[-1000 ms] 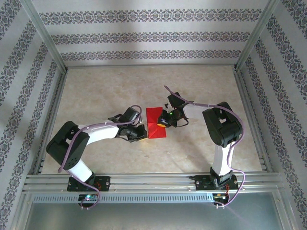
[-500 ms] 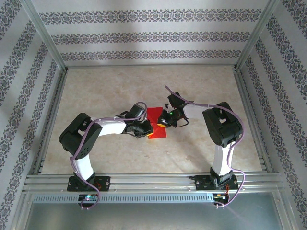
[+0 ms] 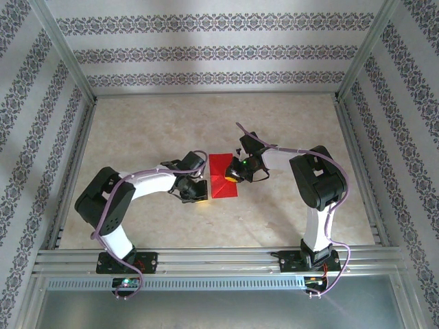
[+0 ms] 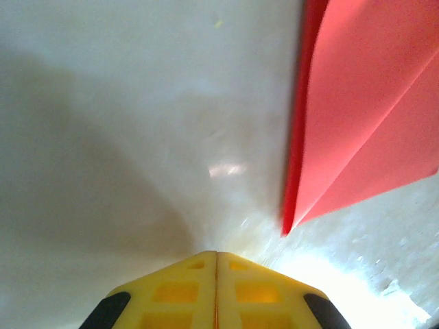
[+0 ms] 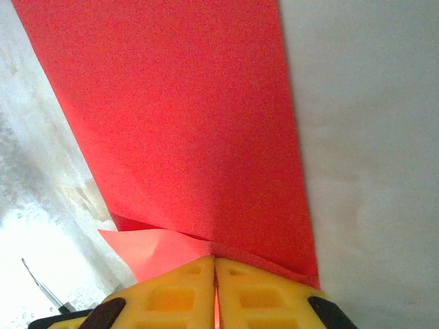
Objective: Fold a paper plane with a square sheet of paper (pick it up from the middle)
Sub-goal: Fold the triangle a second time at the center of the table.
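The square sheet of paper (image 3: 219, 168) lay on the table (image 3: 295, 123), part-folded, no plane yet. The slightly open right gripper (image 5: 215, 260) seemed to press its edge; the closed, empty left gripper (image 4: 217, 255) sat just beside it.

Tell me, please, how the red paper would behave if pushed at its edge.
Probably floppy: the red paper looks thin, and its folded edge seems to lift off the table. Likely light, so a push may slide or buckle it.
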